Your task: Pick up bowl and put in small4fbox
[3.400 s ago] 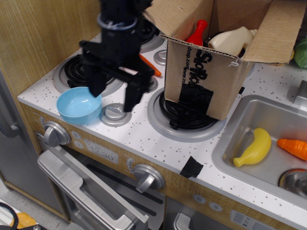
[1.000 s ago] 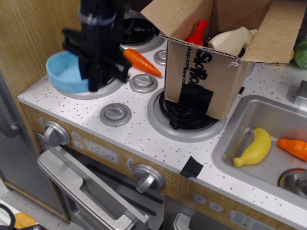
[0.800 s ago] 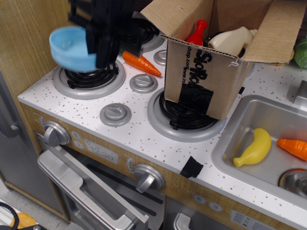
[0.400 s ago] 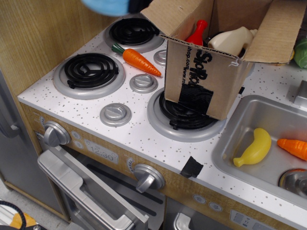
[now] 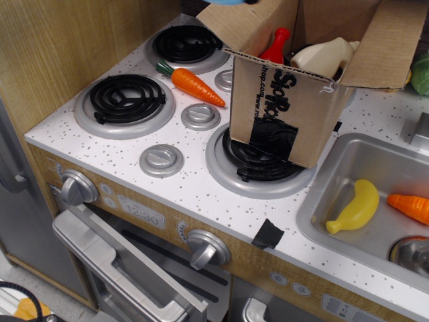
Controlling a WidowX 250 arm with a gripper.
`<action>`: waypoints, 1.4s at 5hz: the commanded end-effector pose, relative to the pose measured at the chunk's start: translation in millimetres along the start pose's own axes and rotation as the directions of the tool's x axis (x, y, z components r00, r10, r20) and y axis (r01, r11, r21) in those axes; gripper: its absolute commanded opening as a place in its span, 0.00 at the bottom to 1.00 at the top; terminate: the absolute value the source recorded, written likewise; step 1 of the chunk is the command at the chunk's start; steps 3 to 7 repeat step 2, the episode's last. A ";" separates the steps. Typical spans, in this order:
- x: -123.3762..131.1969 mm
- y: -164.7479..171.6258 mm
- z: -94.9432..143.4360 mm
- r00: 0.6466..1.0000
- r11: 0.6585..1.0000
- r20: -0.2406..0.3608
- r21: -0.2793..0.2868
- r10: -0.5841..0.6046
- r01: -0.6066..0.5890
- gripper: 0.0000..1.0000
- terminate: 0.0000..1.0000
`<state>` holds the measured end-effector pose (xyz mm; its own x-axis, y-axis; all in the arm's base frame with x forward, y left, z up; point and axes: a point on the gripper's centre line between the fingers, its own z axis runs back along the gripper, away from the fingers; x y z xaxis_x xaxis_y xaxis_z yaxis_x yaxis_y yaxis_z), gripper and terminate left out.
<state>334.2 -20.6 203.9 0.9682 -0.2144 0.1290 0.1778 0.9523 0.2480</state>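
Bowl [image 5: 226, 2] peeks at top edge above small4fbox [image 5: 295, 100].

small4fbox [image 5: 285, 107]: "Shop…" lettering, partly taped | oven clock display [image 5: 142, 212]: "12:30"

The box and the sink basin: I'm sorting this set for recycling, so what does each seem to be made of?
The box looks like brown corrugated cardboard, matte: a ragged torn top edge, folded flaps, black print and black tape. The sink basin looks like grey plastic or metal with a satin sheen; the picture cannot settle which.
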 end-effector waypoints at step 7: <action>47.5 -35.6 -31.1 0.975 0.972 0.141 -0.135 -0.173 0.192 1.00 1.00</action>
